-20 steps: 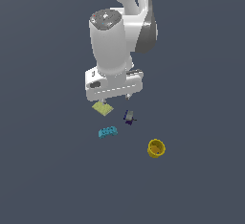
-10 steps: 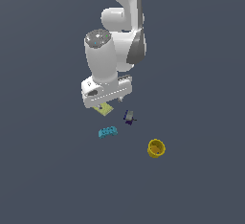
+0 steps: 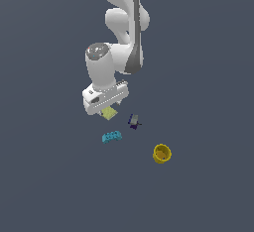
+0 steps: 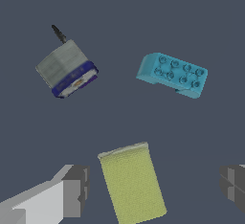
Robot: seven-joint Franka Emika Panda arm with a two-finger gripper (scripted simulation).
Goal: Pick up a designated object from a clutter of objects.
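Observation:
The designated object, a thin pale yellow-green square plate, lies flat on the dark floor, partly hidden under the arm's hand in the exterior view. My gripper hangs just above it, open, with one finger on each side of the plate and no contact that I can see. The rest of the clutter of objects lies close by: a cyan studded brick, a small purple-grey piece and a yellow round cup.
The white arm rises above the hand towards the top of the exterior view. The brick and the purple-grey piece lie within a hand's width of the plate; the cup stands farther off towards the exterior view's right.
The hand has swung towards the exterior view's left and dropped lower over the plate. The plate, brick, purple-grey piece and cup have not moved.

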